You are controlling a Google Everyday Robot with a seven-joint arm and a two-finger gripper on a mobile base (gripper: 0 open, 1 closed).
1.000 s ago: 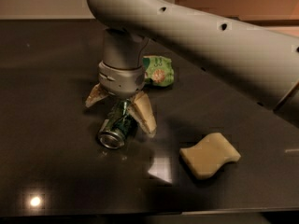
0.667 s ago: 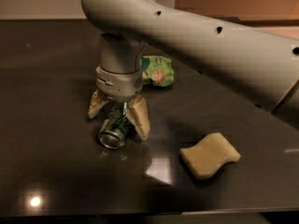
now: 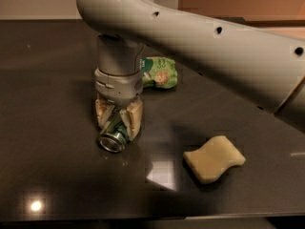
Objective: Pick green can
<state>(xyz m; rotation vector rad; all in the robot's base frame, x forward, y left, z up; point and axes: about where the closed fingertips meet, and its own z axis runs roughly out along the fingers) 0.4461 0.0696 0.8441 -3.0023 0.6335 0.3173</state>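
plainly, the green can (image 3: 111, 141) was seen lying on its side on the dark glossy table (image 3: 52, 89), with its silver end turned toward the camera. it was held between the two tan fingers (image 3: 135, 119) of the gripper (image 3: 119, 128), which were closed in against its body from either side, so that the can was clasped at the tips and only its rim and a strip of patterned green were left showing below them. the gripper was pointed straight down at the table, directly above the can, and the can's lower side appeared to be touching the tabletop. the wrist above it was joined to the large pale arm (image 3: 214, 46), which was stretched across the upper right of the view. behind the gripper and just beside the wrist, a crinkly light-green snack bag (image 3: 161, 72) was laid on the table, apart from the can. a yellowish sponge (image 3: 214, 158) with wavy edges was set well apart from the can, toward the near right. two bright light reflections (image 3: 162, 173) were noted on the table surface in front of the can.
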